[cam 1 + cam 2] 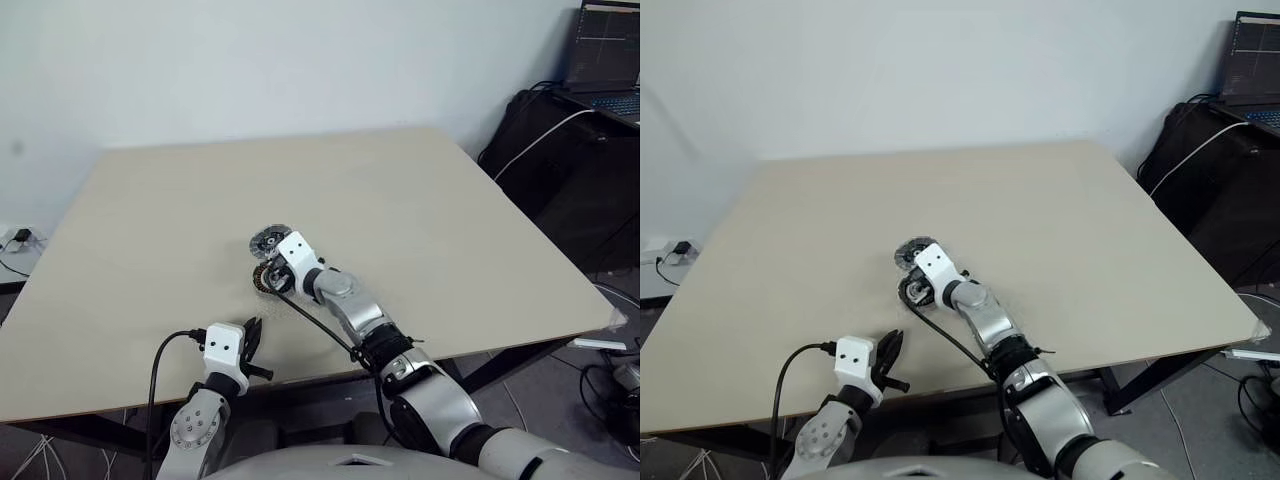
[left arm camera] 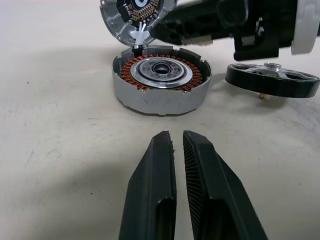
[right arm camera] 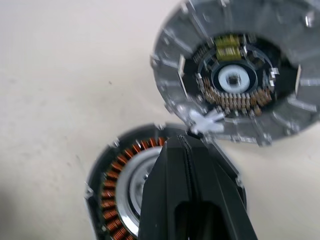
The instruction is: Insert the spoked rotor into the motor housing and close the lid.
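The motor housing (image 2: 160,75), a grey round cup with copper windings around a silver centre, lies open on the table. The lid (image 3: 240,75), ribbed-edged with a dark centre, rests just beyond it with its inner face showing. The spoked rotor (image 2: 272,80) lies flat on the table beside the housing, under my right arm. My right gripper (image 3: 184,142) is shut with nothing seen between its fingers; its tips sit over the housing's far rim, by a small white tab where the lid meets it. My left gripper (image 2: 177,137) is shut and holds nothing, a short way in front of the housing.
The parts sit near the middle of the beige table (image 1: 420,220), closer to its near edge. A black bag (image 1: 560,150) and a laptop (image 1: 608,50) stand off the table's far right corner. Cables lie on the floor at the left.
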